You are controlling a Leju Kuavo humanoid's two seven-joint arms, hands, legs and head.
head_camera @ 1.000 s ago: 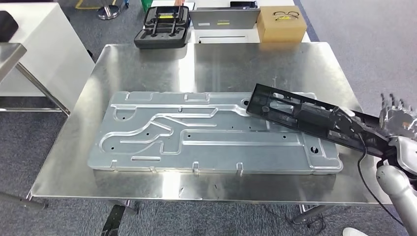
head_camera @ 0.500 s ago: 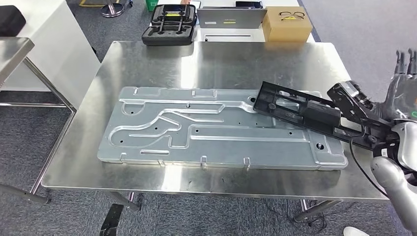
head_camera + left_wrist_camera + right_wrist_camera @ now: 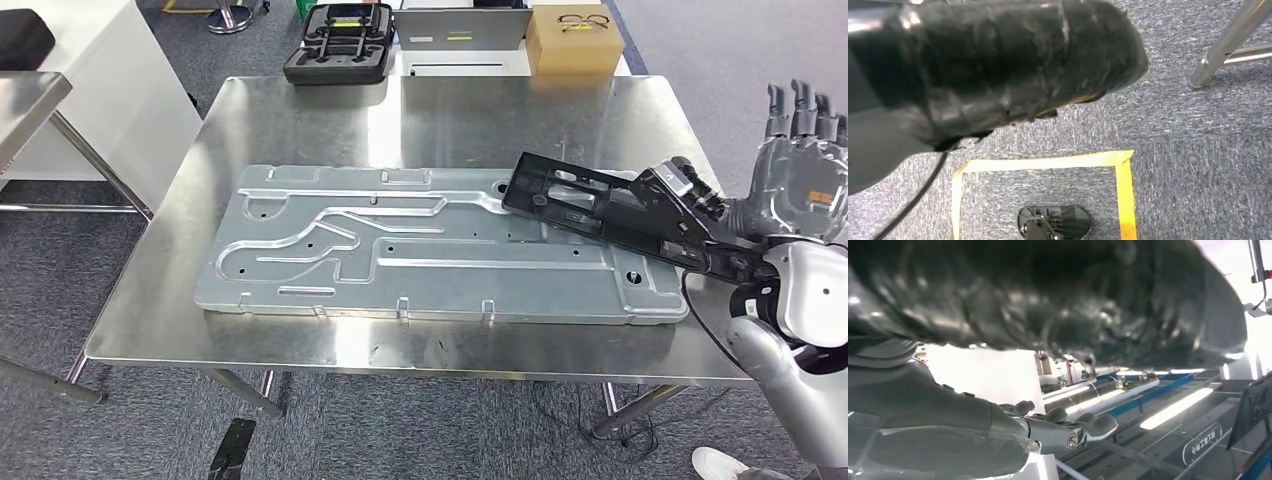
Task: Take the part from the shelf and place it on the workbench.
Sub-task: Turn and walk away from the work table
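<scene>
A long black part lies slanted over the right end of the big embossed metal plate on the steel workbench. Its far end rests on the plate, and its near end juts out over the bench's right edge. My right hand is open and empty beside that near end, with the fingers standing straight up and apart. My left hand hangs low over the carpet as a dark blurred mass, and its fingers are hidden.
At the bench's far edge stand a black foam case, a grey device and a cardboard box with glasses on top. A white table is at the left. Under my left hand are a yellow tape square and a table leg.
My right hand has risen and turned its fingers upward. The part's far end has stayed on the plate. The camera has shifted slightly.
</scene>
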